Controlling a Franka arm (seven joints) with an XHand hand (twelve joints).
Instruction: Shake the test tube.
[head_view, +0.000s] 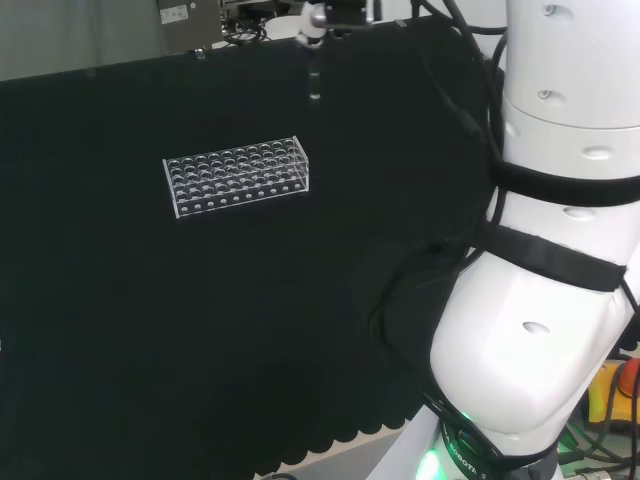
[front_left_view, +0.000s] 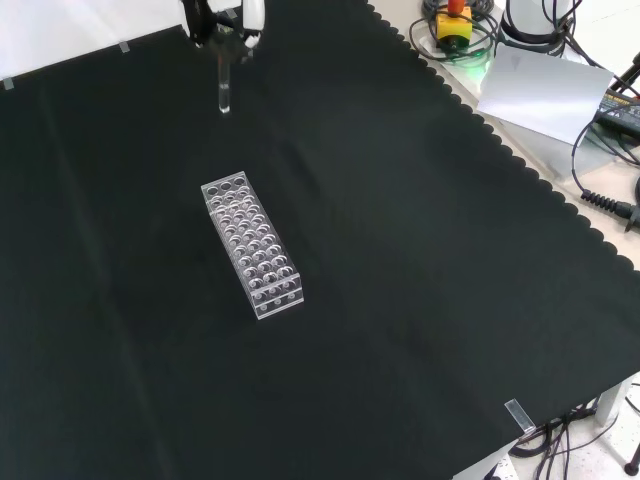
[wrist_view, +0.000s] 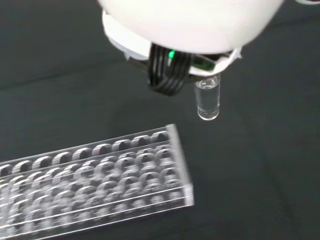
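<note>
A clear test tube (front_left_view: 224, 88) hangs upright in the air, its upper end pinched in the hand (front_left_view: 228, 20) at the top of the front view. In the head view the hand (head_view: 313, 18) is at the far edge of the cloth, with the tube (head_view: 315, 82) pointing down below it. The wrist view has the tube's rounded bottom (wrist_view: 208, 102) sticking out under the blurred white hand (wrist_view: 190, 25). A clear plastic tube rack (front_left_view: 251, 245) stands on the black cloth, nearer the camera than the tube in the front view. The rack's (head_view: 236, 175) holes look empty.
The arm's white links (head_view: 560, 250) fill the head view's right side. Off the cloth's scalloped edge in the front view lie a yellow box with a red button (front_left_view: 455, 22), a grey sheet (front_left_view: 545, 85) and cables (front_left_view: 600, 195). A small clear piece (front_left_view: 518, 415) sits at the near corner.
</note>
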